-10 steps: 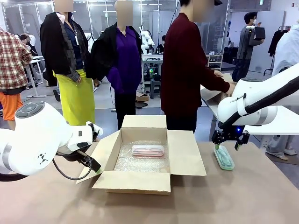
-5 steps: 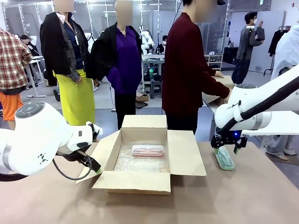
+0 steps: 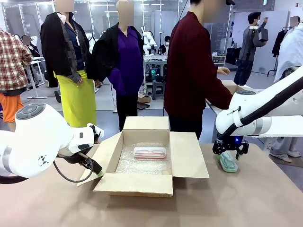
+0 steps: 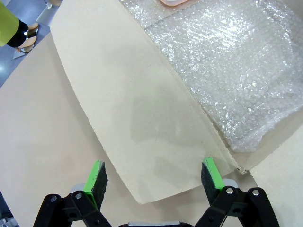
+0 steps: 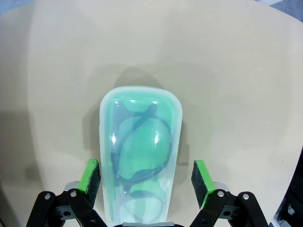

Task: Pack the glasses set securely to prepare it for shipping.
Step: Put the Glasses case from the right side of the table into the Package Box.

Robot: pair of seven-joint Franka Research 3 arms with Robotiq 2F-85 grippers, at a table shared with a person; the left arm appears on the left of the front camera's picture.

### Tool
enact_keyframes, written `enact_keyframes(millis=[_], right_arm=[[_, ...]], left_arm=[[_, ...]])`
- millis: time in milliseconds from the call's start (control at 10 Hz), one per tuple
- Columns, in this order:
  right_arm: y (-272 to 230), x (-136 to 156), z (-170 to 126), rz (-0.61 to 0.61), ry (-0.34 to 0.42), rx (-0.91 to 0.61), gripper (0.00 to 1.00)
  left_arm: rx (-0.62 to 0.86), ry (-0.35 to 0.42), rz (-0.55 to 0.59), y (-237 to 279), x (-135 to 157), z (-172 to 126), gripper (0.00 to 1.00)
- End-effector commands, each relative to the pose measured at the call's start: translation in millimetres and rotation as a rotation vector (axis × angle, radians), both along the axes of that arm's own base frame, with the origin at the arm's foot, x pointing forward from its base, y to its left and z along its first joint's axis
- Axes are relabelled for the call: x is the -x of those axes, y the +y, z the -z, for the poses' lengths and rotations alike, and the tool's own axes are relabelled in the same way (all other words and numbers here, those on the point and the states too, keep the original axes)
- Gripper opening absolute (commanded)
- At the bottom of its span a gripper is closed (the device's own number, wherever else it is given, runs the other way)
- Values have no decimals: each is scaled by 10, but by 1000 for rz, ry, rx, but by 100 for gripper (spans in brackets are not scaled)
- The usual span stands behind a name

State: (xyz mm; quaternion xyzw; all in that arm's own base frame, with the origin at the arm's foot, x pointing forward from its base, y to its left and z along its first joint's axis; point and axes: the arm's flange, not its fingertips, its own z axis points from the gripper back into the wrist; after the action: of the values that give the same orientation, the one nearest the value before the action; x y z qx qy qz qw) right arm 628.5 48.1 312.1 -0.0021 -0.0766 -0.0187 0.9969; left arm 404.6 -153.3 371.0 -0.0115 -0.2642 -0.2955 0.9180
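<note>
On your bench (image 3: 236, 203) the pink case (image 3: 149, 152) lies in the box (image 3: 137, 185); the mint case (image 5: 139, 142) sits outside, ungripped between your parted right fingers (image 5: 92, 176), left fingers (image 4: 97, 177) spread empty.

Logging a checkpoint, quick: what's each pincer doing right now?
Left pincer: open, empty, over the cardboard box flap.
Right pincer: open, straddling the mint green glasses case.

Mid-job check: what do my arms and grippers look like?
The left arm is glossy white and rounded, with a grey cap and black cable. The right arm is white with a blue light. The left gripper and right gripper are black with green pads.
</note>
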Motion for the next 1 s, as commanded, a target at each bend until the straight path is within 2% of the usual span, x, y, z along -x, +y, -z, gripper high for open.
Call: enact_keyframes(millis=[0,600,700,900], right_arm=[[59,-73,13,21,1,9,90],[54,-93,-10,36,15,17,30],[50,-87,-60,44,14,10,18],[56,-31,-264,36,20,8,2]], left_arm=[[3,-1,-2,18,12,-10,100],[3,-1,-2,18,12,-10,100],[3,-1,-2,18,12,-10,100],[3,-1,-2,18,12,-10,100]])
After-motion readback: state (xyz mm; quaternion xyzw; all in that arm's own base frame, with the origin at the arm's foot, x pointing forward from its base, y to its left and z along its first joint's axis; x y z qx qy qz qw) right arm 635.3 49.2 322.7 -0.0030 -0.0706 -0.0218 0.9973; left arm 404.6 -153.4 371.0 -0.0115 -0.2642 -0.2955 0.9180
